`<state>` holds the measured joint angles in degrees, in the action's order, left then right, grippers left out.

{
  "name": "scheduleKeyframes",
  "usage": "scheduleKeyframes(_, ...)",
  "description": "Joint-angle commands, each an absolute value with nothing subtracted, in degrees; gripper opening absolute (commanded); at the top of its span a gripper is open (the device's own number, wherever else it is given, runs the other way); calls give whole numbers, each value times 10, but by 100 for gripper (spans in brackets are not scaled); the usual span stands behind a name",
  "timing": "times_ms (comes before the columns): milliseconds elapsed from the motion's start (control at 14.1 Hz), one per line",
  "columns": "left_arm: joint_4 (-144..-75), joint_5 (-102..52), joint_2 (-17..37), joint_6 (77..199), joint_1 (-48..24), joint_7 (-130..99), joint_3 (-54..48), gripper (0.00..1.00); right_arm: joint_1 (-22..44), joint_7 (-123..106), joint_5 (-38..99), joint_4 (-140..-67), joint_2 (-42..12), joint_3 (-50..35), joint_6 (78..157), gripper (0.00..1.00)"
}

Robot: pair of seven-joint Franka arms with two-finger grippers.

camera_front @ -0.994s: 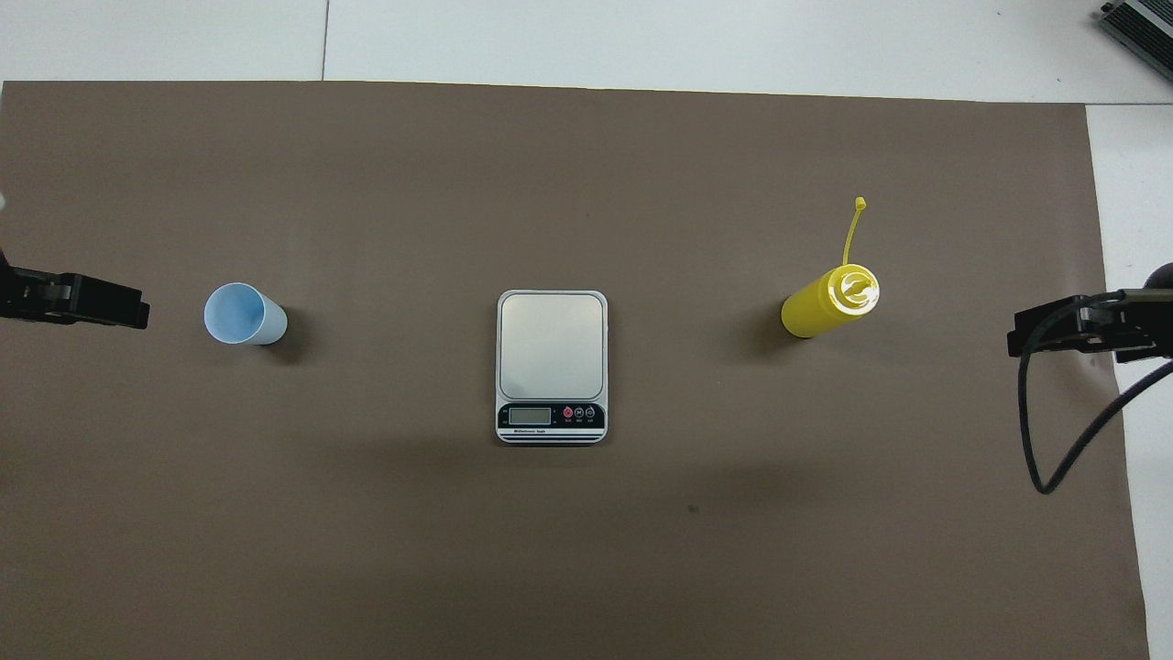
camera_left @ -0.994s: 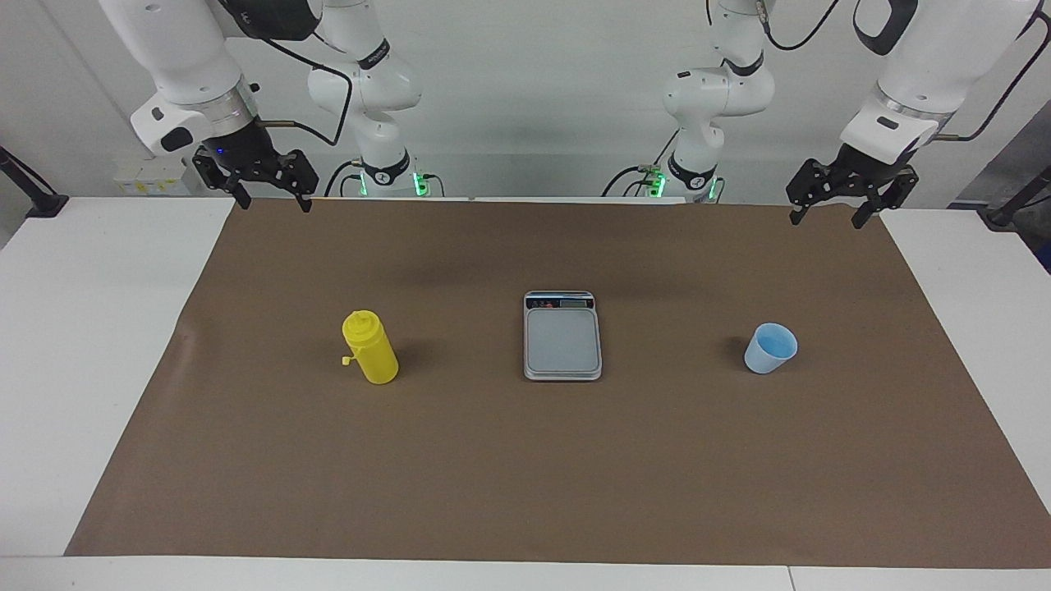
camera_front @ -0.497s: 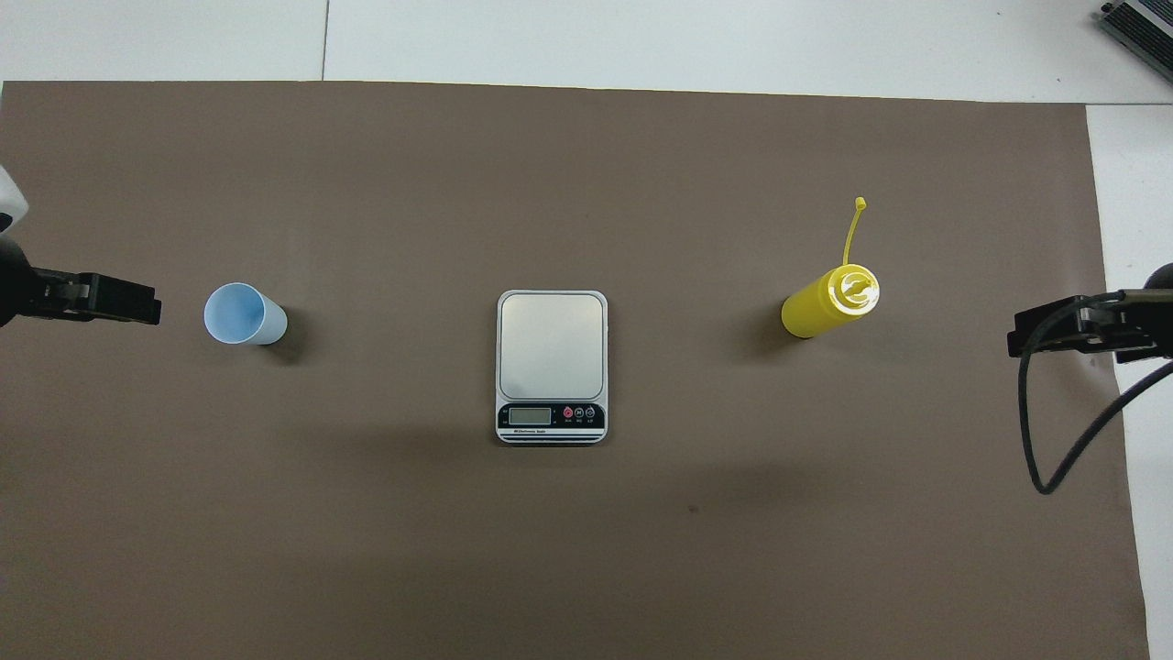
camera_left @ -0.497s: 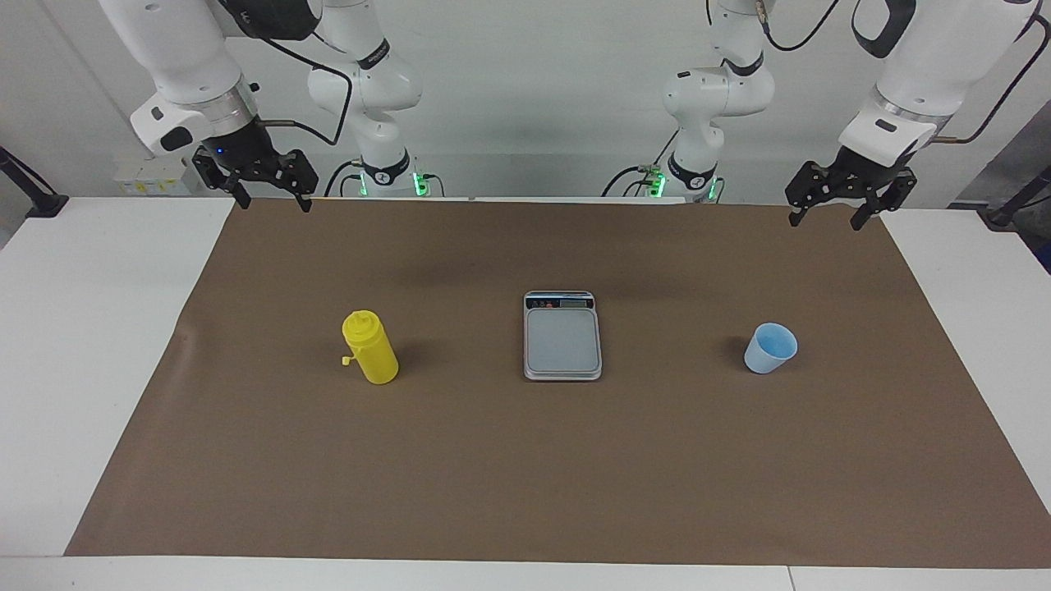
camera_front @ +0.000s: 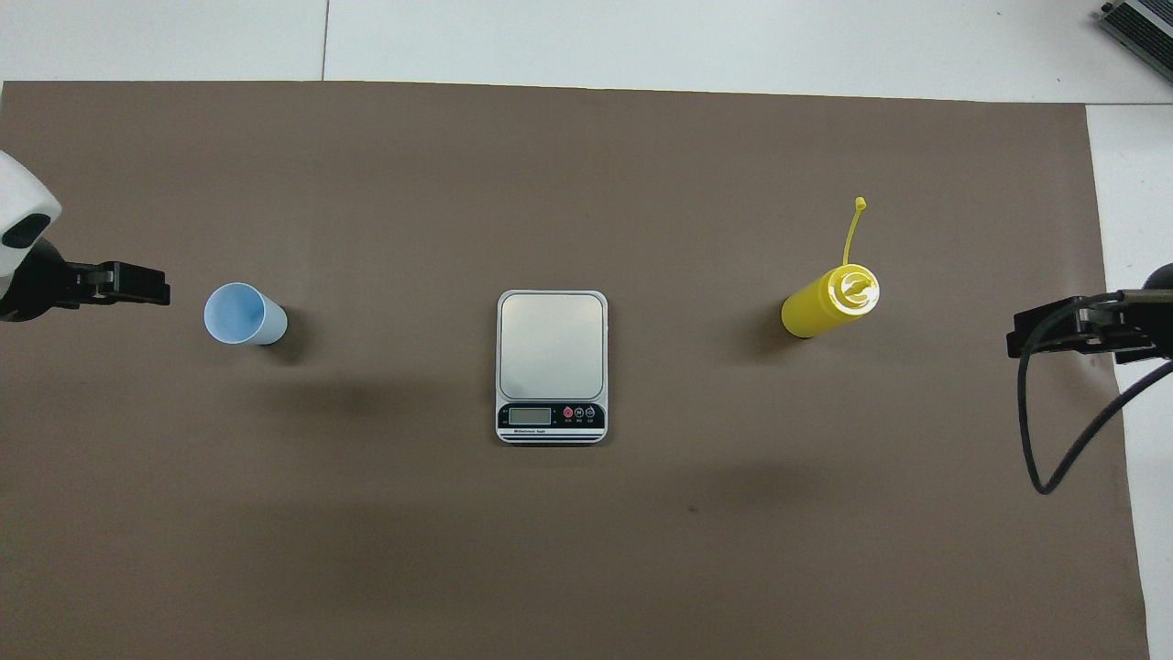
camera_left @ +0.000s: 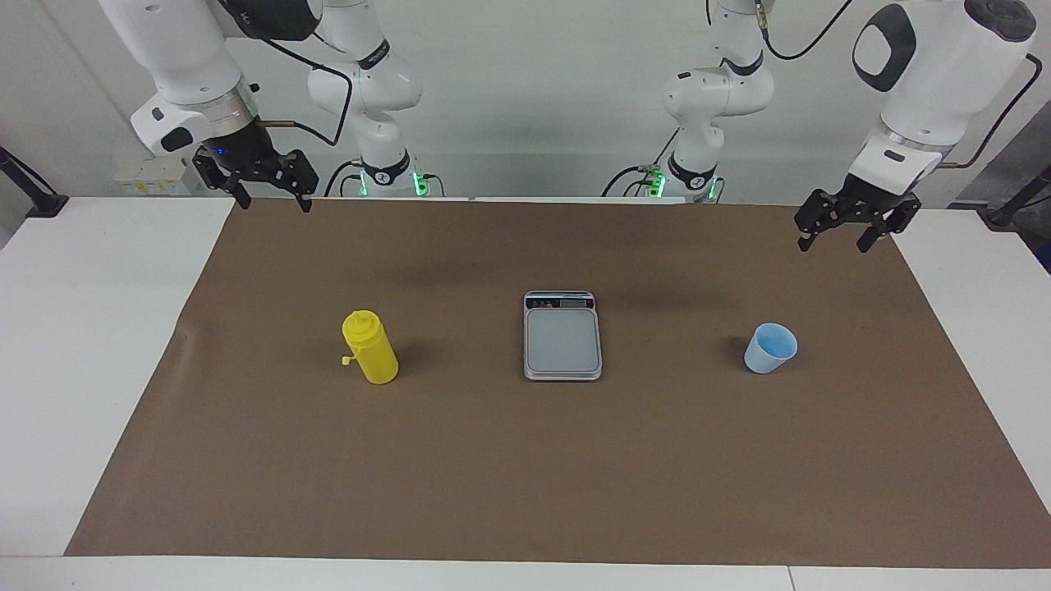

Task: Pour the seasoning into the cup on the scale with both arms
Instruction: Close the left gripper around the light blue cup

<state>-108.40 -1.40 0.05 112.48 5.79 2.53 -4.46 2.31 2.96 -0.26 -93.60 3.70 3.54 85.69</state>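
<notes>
While the scale (camera_left: 562, 336) is sitting bare mid-bench, the tapered blue plastic cup (camera_left: 770, 348) is standing toward the left arm's end, untouched. Next, I judge, it needs carrying onto the flat grey plate. The left gripper (camera_left: 847, 224) is hanging above, fingers seemingly spread; the right gripper (camera_left: 271, 182) is waiting, likewise spread, well apart from the yellow squeeze bottle (camera_left: 370, 347).

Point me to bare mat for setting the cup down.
Bare mat lies between cup and scale, and between scale and seasoning. The scale's plate is bare too. Nothing is crowded: left tool and right tool hang at the mat's ends.
</notes>
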Motion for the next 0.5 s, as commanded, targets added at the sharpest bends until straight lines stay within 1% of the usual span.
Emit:
scheduleKeyframes(0,-1116,-20,25,1179,64,-4,-50,100,16,35,-1,-952,51,33,860,100)
scheduleKeyframes(71,-1134,-20,32,1211,61,-20,-50,100,17,36,-1,-952,51,33,861,100)
scheduleKeyframes(213,-1196,-20,23,1276,62,-25,-51,100,17,38,-1,-952,51,33,861,100)
scheduleKeyframes(426,-1208,-21,36,1295,62,-24,-51,100,16,34,-1,-952,51,33,859,100)
